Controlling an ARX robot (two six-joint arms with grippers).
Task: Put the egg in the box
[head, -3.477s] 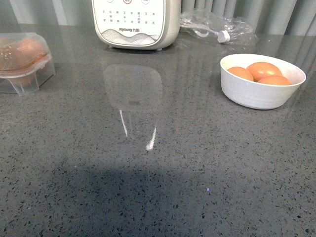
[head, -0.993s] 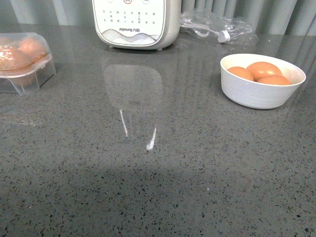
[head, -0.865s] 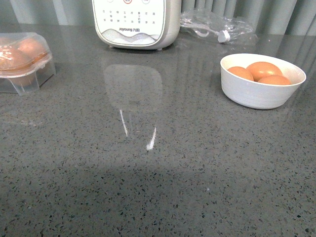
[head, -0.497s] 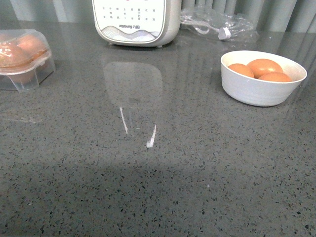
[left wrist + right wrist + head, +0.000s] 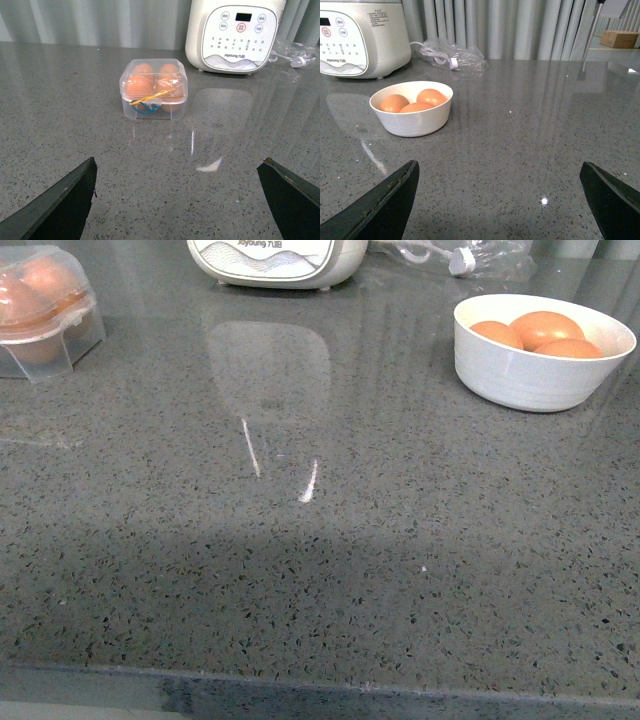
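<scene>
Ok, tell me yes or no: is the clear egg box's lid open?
No, the lid of the box is down over the eggs, with a band looped at its front.

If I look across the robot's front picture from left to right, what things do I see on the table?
Clear egg box with eggs inside → white appliance at the back → plastic bag with a cable → white bowl holding three brown eggs.

Three eggs (image 5: 412, 102); one bowl (image 5: 415, 122); perhaps one box (image 5: 153, 90).
</scene>
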